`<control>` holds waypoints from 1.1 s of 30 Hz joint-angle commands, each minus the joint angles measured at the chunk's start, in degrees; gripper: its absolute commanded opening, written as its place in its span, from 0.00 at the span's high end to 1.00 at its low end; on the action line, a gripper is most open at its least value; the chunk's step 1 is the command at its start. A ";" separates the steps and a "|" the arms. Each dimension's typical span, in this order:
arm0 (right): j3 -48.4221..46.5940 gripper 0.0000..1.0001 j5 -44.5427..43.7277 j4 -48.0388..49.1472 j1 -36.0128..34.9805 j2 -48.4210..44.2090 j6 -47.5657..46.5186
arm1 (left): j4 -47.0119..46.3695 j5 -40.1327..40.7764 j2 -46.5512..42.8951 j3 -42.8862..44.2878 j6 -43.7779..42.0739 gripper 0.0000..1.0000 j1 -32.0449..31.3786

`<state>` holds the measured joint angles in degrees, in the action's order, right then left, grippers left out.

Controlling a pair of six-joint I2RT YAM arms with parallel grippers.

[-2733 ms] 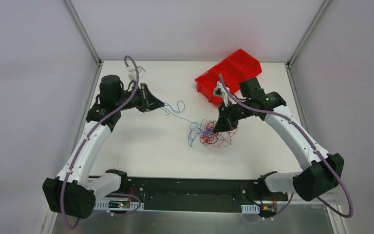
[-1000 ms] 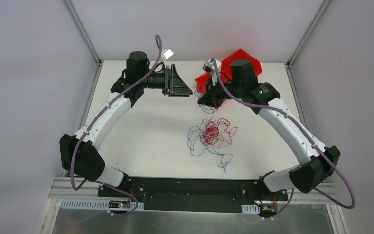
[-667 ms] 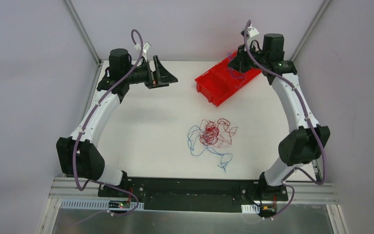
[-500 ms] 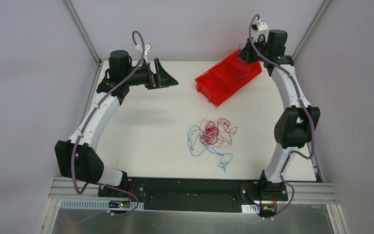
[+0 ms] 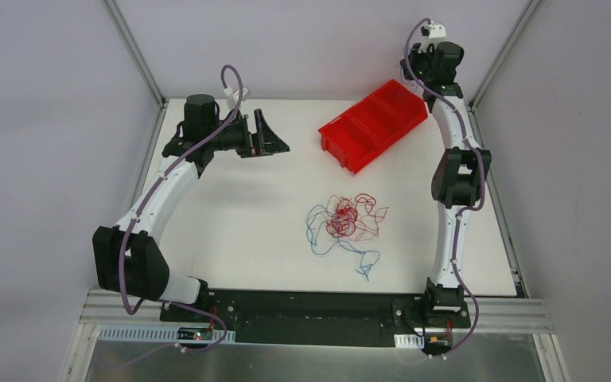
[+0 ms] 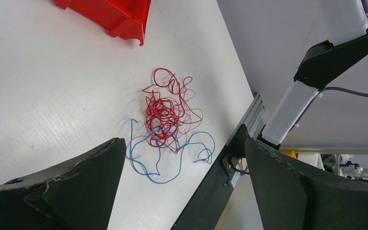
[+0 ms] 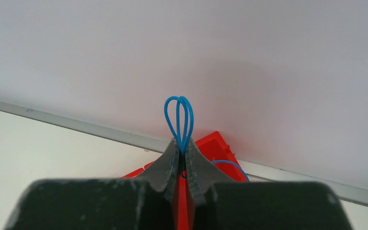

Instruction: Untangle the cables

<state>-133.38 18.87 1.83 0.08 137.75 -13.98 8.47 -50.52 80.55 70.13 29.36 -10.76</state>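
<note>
One blue cable (image 7: 179,97) is sitting pinched in the R gripper (image 7: 182,147), up over the red bin (image 5: 370,127) at the far-right corner. Red-blue tangle (image 5: 347,220) is lying mid-table, nearer the L gripper (image 5: 273,140), which is gaping wide and empty, w/ the tangle off toward the near-right of it.

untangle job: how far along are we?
Done: one blue wire is free of the pile. In hand: that wire, pinched in the shut right gripper above the red bin. Left: the tangle of red and blue strands mid-table. The left gripper is open and empty.
</note>
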 commanded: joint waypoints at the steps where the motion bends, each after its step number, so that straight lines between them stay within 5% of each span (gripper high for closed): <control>1: -1.50 0.91 0.48 4.93 -0.68 2.23 -0.23 | -0.51 -0.10 -1.58 -0.35 -2.47 0.01 0.86; 4: 0.91 0.69 0.69 4.34 -0.69 0.93 -1.04 | 0.31 -0.27 -1.71 -0.18 -3.02 0.01 1.30; 13: 7.98 0.32 5.03 -11.39 -0.78 -14.29 -2.47 | 5.79 -1.78 -0.78 0.02 -4.58 0.01 1.36; 19: 22.54 0.30 20.45 -35.60 -1.22 -34.27 -4.01 | 6.09 -6.72 -1.72 -9.58 -6.72 0.02 -1.01; 23: 35.60 0.31 22.91 -51.11 -5.09 -44.55 -10.29 | 6.05 -7.68 -0.39 -14.76 -9.68 0.12 -7.46; 33: 66.61 0.40 22.75 -51.57 -15.79 -58.17 -7.57 | -6.82 -8.16 7.16 -21.28 -7.09 0.58 -20.18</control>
<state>-73.73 40.14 -47.00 -13.02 80.29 -22.70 10.79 -56.60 85.54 51.94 20.64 -28.12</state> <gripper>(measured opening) 0.626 0.468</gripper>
